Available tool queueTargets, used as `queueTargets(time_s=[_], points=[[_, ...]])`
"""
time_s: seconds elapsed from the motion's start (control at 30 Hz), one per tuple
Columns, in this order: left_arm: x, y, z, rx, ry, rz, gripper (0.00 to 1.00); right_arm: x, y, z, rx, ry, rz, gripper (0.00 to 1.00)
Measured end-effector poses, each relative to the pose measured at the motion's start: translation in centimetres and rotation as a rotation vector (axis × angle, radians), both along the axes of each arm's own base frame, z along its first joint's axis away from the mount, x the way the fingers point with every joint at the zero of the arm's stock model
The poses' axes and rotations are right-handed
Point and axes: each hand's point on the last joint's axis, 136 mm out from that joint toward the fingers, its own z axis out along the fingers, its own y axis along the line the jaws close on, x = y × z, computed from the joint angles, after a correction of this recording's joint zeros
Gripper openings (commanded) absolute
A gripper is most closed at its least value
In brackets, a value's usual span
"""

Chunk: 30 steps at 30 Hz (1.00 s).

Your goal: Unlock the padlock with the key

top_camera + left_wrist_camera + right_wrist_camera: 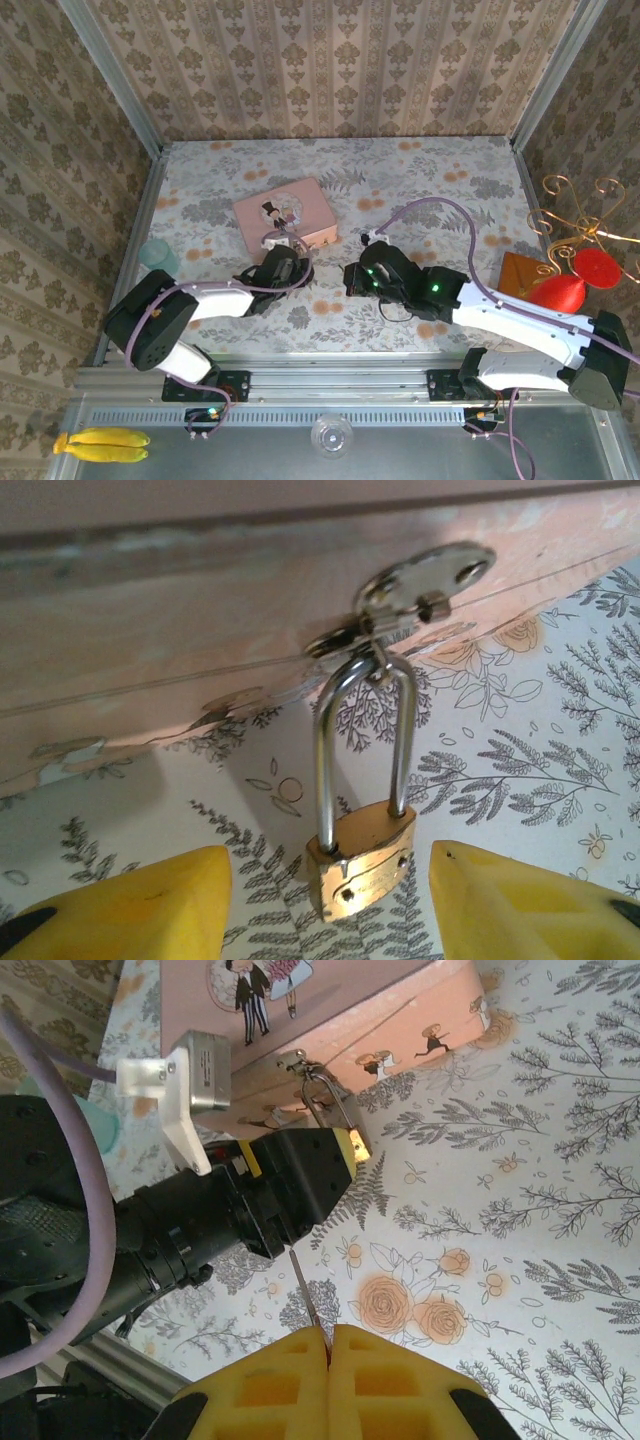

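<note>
The brass padlock [362, 865] hangs by its silvery shackle [365, 740] from the hasp of the pink tin [150, 630]. My left gripper [328, 880] is open, with one yellow finger [150, 900] on each side of the lock body and a gap on both sides. In the right wrist view the padlock [358, 1145] peeks out at the tip of the left gripper [310, 1170], below the tin [350, 1010]. My right gripper [329, 1335] is shut on the key [305, 1290], whose thin blade points down towards the left gripper. The key is apart from the lock.
The pink tin [285, 210] lies mid-table, with the left gripper [285, 262] at its near edge and the right gripper [358, 278] just to the right. A teal cup [158, 257] stands at the left wall. A brown box [522, 272], red pieces [570, 285] and a gold wire stand [575, 215] crowd the right.
</note>
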Motion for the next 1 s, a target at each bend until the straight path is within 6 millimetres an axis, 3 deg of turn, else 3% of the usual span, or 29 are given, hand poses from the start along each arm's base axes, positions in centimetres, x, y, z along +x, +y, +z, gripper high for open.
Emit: queueTargets(time_s=[0.13,0.33,1.0], points=[[0.4,-1.1,-0.3,0.033,0.021,-0.023,0.56,-0.1,-0.1,-0.5,-0.004,0.010,-0.004,0.00],[0.7,-1.6,-0.9,0.103,0.070,-0.020,0.55,-0.9,-1.0,-3.5,-0.052,0.058,-0.004,0.00],[0.8,-0.6,-1.6,0.210,0.150,0.008,0.32,-1.5,-1.8,-4.9,-0.042,0.071,-0.017,0.00]])
